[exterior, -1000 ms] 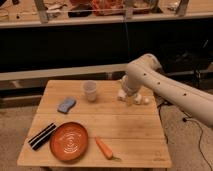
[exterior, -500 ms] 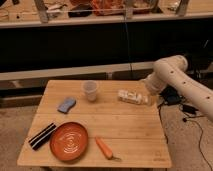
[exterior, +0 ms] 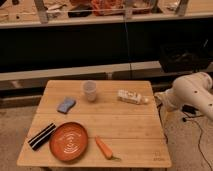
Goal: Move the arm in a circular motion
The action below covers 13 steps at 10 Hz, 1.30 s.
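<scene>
The arm is a cream-white tube with a bulbous joint. It reaches in from the right edge of the camera view and hangs beside the right edge of the wooden table, off its top. The gripper is at the arm's lower left end, just past the table's right edge, right of a white bottle that lies on its side. It touches nothing that I can see.
On the table are a pale cup, a blue sponge, an orange plate, a carrot and a black striped object. A dark counter with shelves runs behind. Cables lie on the floor at right.
The arm has swung right, from over the table's back right part to beside its right edge. The white bottle it covered now shows in full.
</scene>
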Available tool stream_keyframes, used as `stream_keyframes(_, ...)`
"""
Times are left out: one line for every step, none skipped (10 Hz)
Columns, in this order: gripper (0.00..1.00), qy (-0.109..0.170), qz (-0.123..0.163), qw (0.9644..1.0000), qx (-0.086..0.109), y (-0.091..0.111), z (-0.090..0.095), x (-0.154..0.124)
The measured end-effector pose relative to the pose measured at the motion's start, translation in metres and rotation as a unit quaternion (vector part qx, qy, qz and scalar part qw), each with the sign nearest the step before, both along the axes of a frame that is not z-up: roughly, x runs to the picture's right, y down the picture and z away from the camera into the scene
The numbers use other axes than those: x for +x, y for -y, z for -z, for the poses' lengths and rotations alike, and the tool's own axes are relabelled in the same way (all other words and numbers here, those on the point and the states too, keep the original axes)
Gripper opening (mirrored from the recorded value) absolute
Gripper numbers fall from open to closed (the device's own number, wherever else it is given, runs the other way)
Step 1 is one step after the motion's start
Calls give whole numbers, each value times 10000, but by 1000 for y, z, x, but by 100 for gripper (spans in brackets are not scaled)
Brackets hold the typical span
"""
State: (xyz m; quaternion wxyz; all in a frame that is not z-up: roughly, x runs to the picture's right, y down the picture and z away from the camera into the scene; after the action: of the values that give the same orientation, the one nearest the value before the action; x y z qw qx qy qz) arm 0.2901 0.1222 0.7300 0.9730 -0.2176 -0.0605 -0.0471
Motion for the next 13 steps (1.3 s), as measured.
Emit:
stream_keyframes(80,6,51,10000,2,-8,6,-8)
stream_keyframes(80,32,119,9999,3,-13,9,-17)
stream_keyframes(80,126,242,9996,0,-19,12,-42)
stream_keyframes(80,217,333,9992,6,-21,13,-62)
stream_keyframes(80,292,418,9987,19,-21,15,-80)
stream_keyframes(80,440,569,9974,33,-22,18,-113)
stream_keyframes(80,546,677,9962,40,-21,21,-135)
stream_keyframes(80,672,801,9945,36,-21,25,-159)
stream_keyframes(80,854,928,9920,-23,-22,30,-185)
stream_keyframes(80,1073,1098,9881,-106,-21,38,-218)
stream_keyframes(80,1210,1215,9851,-161,-19,41,-237)
stream_keyframes(80,1442,1372,9797,-238,-16,46,-264)
stream_keyframes(80,1641,1465,9751,-286,-12,50,-286)
